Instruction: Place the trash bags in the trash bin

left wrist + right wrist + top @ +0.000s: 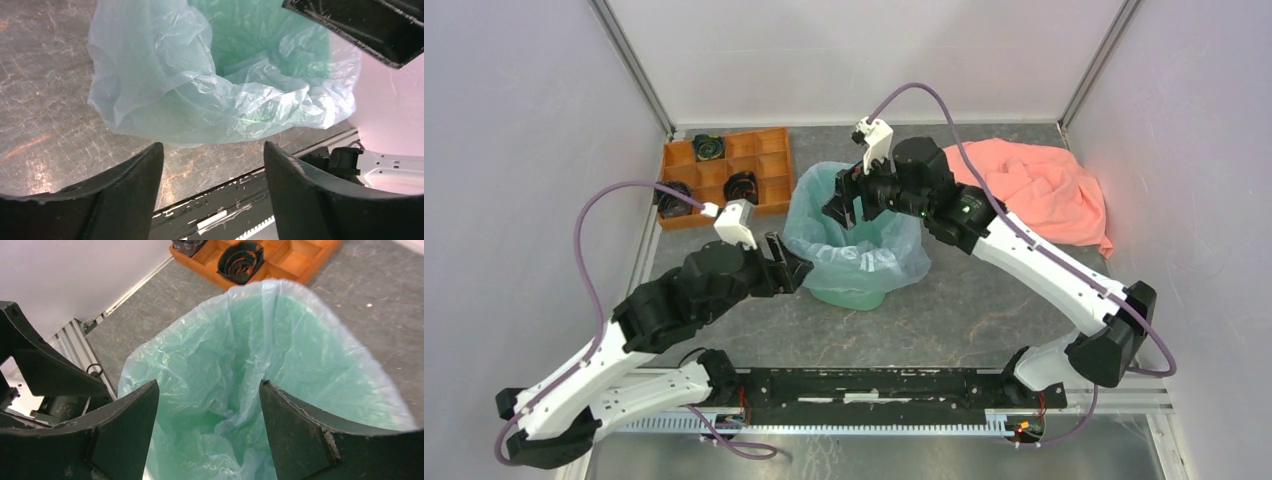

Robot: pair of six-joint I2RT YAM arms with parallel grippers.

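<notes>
- Your left gripper (pixel 212 147) has its jaws spread with nothing between them. The trash bag (pixel 200 90) lies just ahead of the tips, at the left side of the trash bin (pixel 854 297); you cannot tell whether they touch it.
- Your right gripper (pixel 207 385) also has its jaws spread and holds nothing. It hangs over the far part of the bin's mouth, pointing nearly level to the left across the bag-lined hollow.
- The translucent pale bag sits inside the mint-green bin, and its crumpled top edge is turned outward and draped over the rim all round.
- The bin stands near the middle of the mottled grey surface (pixel 984 300), between your two arms.
- An orange compartment tray (pixel 769 150) with black coiled items lies at the far left. A salmon-pink cloth (pixel 1034 190) lies heaped at the far right.
- White walls close in the surface on three sides.
- The bin stands upright with its mouth facing up. The bag's long axis runs straight down into it, mouth open upward.
</notes>
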